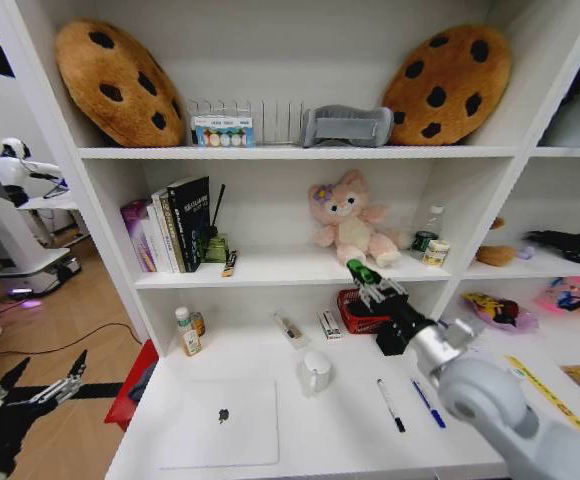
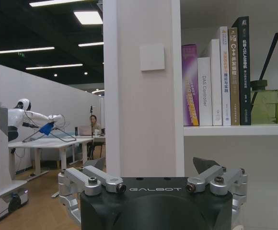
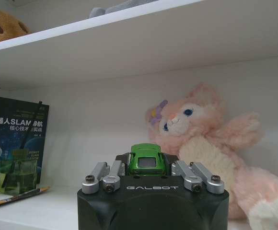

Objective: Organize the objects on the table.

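Head view: right gripper (image 1: 362, 273) raised above table (image 1: 450, 445) at shelf height, fingers clamped on green toy car (image 1: 358, 270), probably for shelving beside pink plush toy (image 1: 347, 219).
Left wrist view: left gripper (image 2: 153, 184) idle beside the shelving, fingers apart.
Right wrist view: car pinched between both fingers, facing plush.

Right arm: grey, rounded forearm reaching up and forward from the lower right of the head view, wrist extended.
Right gripper (image 1: 363, 272): black body with silver linkage fingers, closed around a tiny green toy car (image 3: 146, 159), raised to middle-shelf height.
Left arm: hanging low at the robot's left side, off the desk edge.
Left gripper (image 1: 38, 388): black, silver-linked fingers spread apart, holding nothing.
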You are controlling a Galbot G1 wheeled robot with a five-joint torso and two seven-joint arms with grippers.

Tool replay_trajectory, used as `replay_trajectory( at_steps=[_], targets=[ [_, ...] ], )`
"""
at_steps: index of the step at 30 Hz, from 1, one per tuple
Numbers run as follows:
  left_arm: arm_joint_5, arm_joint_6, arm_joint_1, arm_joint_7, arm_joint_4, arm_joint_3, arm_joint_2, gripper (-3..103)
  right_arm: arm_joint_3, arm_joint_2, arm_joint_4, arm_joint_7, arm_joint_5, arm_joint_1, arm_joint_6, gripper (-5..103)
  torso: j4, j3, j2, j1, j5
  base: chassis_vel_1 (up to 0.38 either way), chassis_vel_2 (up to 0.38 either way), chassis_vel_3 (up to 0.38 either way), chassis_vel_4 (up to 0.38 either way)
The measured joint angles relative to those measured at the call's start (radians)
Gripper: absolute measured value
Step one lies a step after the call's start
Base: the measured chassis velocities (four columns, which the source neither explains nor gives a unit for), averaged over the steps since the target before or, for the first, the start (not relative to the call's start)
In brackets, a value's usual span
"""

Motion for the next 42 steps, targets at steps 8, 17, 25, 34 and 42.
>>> replay_trajectory(
  at_steps=[8,17,25,34,42],
  targets=[
    [0.0,0.0,0.0,0.0,0.0,0.0,0.0,100,-0.35,0.088,-0.22,0.023,0.04,0.372,-0.031,37,0.0002,0.0,0.0,0.0,0.0002,0.0,0.0,0.0,0.0],
    [0.0,0.0,0.0,0.0,0.0,0.0,0.0,100,-0.474,0.154,-0.293,0.032,0.037,0.45,-0.05,37,-0.0001,0.0,0.0,0.0,0.0,0.0,0.0,0.0,0.0],
    [0.0,0.0,0.0,0.0,0.0,0.0,0.0,100,-0.575,0.169,-0.319,0.065,0.075,0.517,-0.075,37,0.0,0.0,0.0,0.0,0.0,0.0,0.0,0.0,0.0],
    [0.0,0.0,0.0,0.0,0.0,0.0,0.0,100,-0.585,0.169,-0.317,0.082,0.081,0.526,-0.091,37,0.0,0.0,0.0,0.0,0.0,0.0,0.0,0.0,0.0],
    [0.0,0.0,0.0,0.0,0.0,0.0,0.0,100,-0.578,0.16,-0.309,0.085,0.098,0.525,-0.096,76,0.0,0.0,0.0,0.0,0.0002,0.0,0.0,0.0,0.0]
  ],
)
